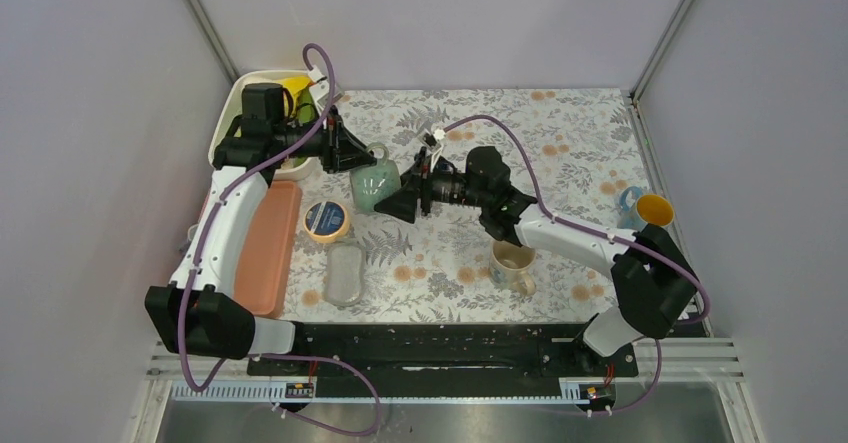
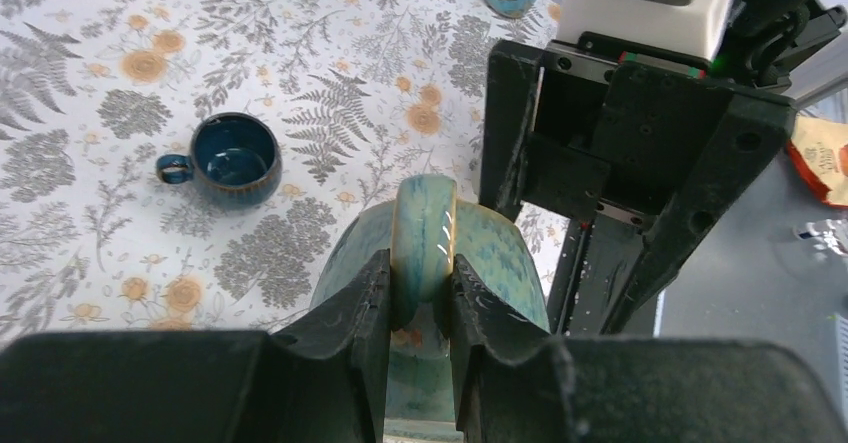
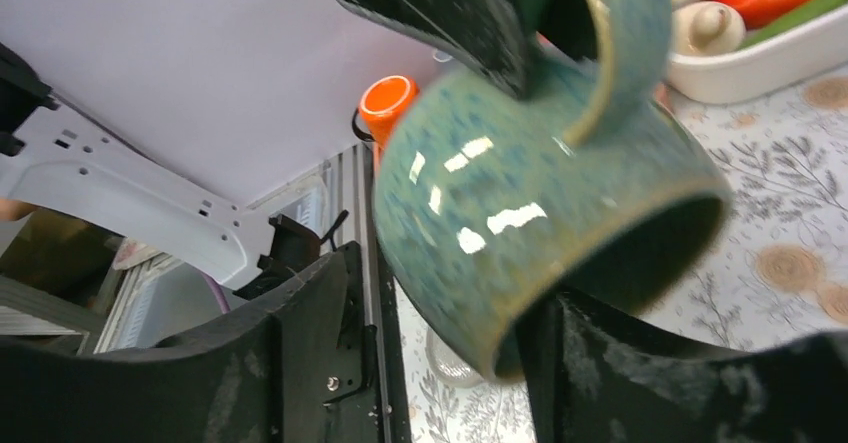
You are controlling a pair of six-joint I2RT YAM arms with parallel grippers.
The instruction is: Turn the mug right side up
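The green glazed mug (image 1: 374, 185) hangs tilted above the floral mat, its mouth turned toward the right arm. My left gripper (image 1: 352, 153) is shut on the mug's handle (image 2: 425, 233), which sits pinched between its fingers (image 2: 362, 308). In the right wrist view the mug (image 3: 540, 193) fills the middle. My right gripper (image 3: 445, 283) is open around the mug's rim: one finger (image 3: 600, 363) reaches into the mouth, and the other (image 3: 300, 333) stands apart from the outer wall. It also shows in the top view (image 1: 402, 203).
A beige mug (image 1: 512, 266) stands upright under the right arm. A blue mug with a yellow inside (image 1: 645, 208) is at the right edge. A blue round tin (image 1: 327, 220), a glass dish (image 1: 345, 273), an orange tray (image 1: 268, 248) and a white bin (image 1: 232, 113) lie left. A small blue cup (image 2: 232, 158) stands on the mat.
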